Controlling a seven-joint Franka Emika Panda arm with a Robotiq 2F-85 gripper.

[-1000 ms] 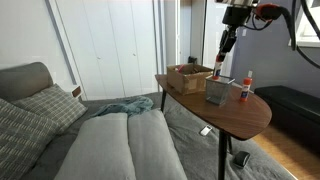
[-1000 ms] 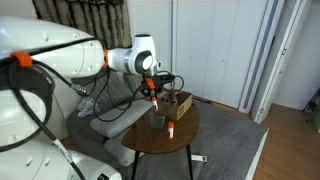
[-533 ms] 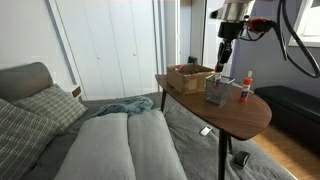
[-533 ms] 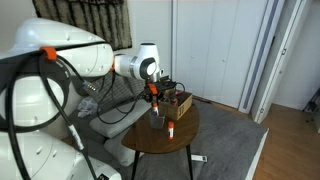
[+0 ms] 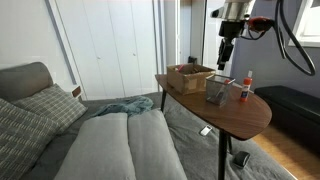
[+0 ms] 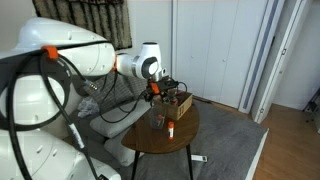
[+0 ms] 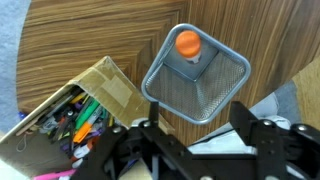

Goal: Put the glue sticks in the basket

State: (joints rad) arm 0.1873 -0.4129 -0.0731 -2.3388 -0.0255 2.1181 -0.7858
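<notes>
One glue stick point(image 7: 187, 43) stands inside the grey mesh basket point(image 7: 225, 85), its orange cap facing up in the wrist view. My gripper point(image 7: 197, 130) hangs open just above the basket with nothing between its fingers. In both exterior views the gripper point(image 5: 222, 62) point(image 6: 155, 97) is over the basket point(image 5: 216, 91) point(image 6: 158, 120) on the round wooden table. A second glue stick point(image 5: 245, 86) point(image 6: 171, 128) stands upright on the table beside the basket, apart from the gripper.
A brown open-topped box point(image 7: 75, 110) point(image 5: 188, 76) full of pens sits right next to the basket. The table point(image 5: 240, 112) is small, with edges close on all sides. A grey sofa point(image 5: 110, 140) with a cushion lies beside it.
The gripper moved over the basket with a glue stick, then opened. The stick now sits in the basket, free of the fingers.
</notes>
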